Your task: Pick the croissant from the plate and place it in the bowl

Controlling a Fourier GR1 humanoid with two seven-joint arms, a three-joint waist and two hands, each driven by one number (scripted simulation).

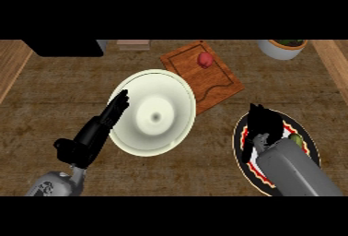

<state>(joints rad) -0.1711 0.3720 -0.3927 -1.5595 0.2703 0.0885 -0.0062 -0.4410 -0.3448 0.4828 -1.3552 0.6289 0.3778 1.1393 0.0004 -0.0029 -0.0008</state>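
A cream bowl (178,92) stands at the middle of the counter. To its right lies a black plate (239,138) with a red and yellow rim. My right hand (263,122) hovers over this plate and hides most of it, its fingers stretched away from me. A small olive-yellow piece, likely the croissant (297,138), shows on the plate just right of the hand; I cannot tell if the hand touches it. My left hand (95,131) rests open beside the bowl's left rim, fingers straight and pointing up the view.
A wooden cutting board (221,80) with a small red item (204,59) lies behind the bowl. A white pot with a plant (281,50) stands at the back right, a black appliance (65,47) at the back left. Wooden edges border both sides.
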